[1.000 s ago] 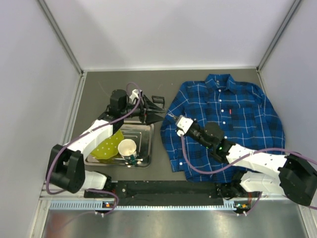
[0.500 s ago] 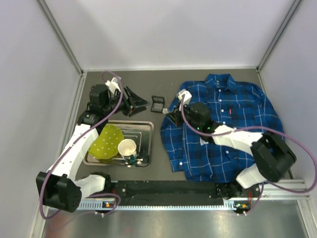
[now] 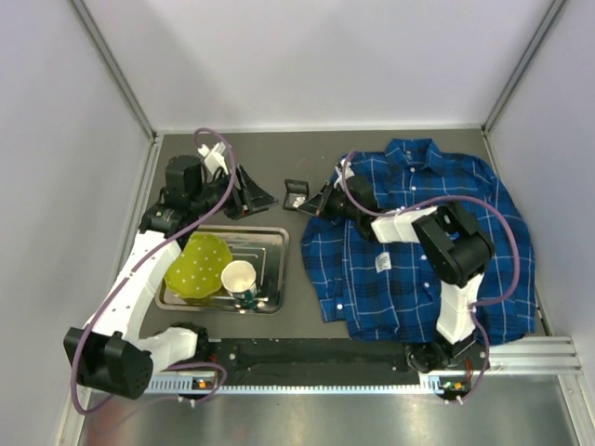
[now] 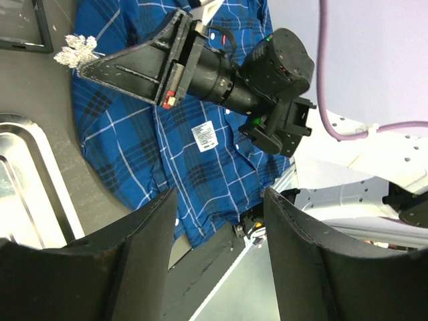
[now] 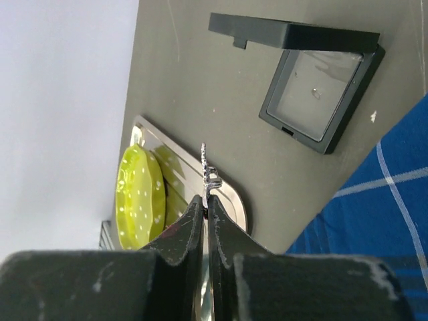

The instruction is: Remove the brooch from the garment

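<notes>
The brooch point(image 5: 207, 172), a small silvery cluster, is pinched edge-on between the tips of my right gripper point(image 5: 206, 199). In the left wrist view the brooch point(image 4: 77, 51) sticks out of the right gripper point(image 4: 93, 63), just off the left edge of the garment point(image 4: 167, 154). The blue plaid shirt point(image 3: 446, 223) lies flat on the right half of the table. From above, my right gripper point(image 3: 319, 204) is at the shirt's upper left edge, next to a small open black box point(image 3: 296, 192). My left gripper point(image 3: 263, 196) is open and empty, left of that box.
A metal tray point(image 3: 270, 243) at the left holds a yellow-green dotted plate point(image 3: 197, 269) and a paper cup point(image 3: 239, 279). The open box point(image 5: 321, 100) lies on the dark table beside the shirt sleeve point(image 5: 394, 221). A white cloth tag point(image 3: 382, 264) lies on the shirt.
My right gripper has moved down and left off the shirt toward the black box, holding the brooch. My left gripper drew back to the left, away from the shirt.
</notes>
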`<state>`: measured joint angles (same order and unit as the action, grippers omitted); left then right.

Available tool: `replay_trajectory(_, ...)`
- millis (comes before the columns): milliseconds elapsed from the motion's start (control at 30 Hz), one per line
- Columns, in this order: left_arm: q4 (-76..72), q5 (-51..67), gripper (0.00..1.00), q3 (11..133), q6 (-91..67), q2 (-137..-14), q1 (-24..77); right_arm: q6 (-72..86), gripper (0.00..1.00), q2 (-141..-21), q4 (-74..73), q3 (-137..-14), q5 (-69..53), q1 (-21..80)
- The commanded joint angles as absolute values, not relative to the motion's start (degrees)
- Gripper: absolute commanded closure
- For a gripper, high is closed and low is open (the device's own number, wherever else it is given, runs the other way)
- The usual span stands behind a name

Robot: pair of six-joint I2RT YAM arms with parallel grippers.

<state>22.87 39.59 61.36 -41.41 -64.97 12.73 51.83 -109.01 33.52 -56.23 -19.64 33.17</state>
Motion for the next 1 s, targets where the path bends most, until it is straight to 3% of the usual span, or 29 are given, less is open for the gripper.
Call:
replay_trajectory(0, 25.2, 40.6, 0.41, 63.7, -36.3, -63.4, 12.5, 61.5, 1.0, -112.3, 40.6, -59.9, -17.5, 33.2)
replay_trajectory(433, 23.6, 43.7, 0.42, 62.6, -37.5, -64.1, 13.4, 67.8, 1.0, -117.9, 42.2, -63.8, -10.2, 33.3)
replay_trajectory(967, 23.3, 43.8, 0.42, 62.7, -37.1, -64.3, 14.2, 68.9, 1.0, -122.7, 41.7, -67.8, -11.2, 34.3)
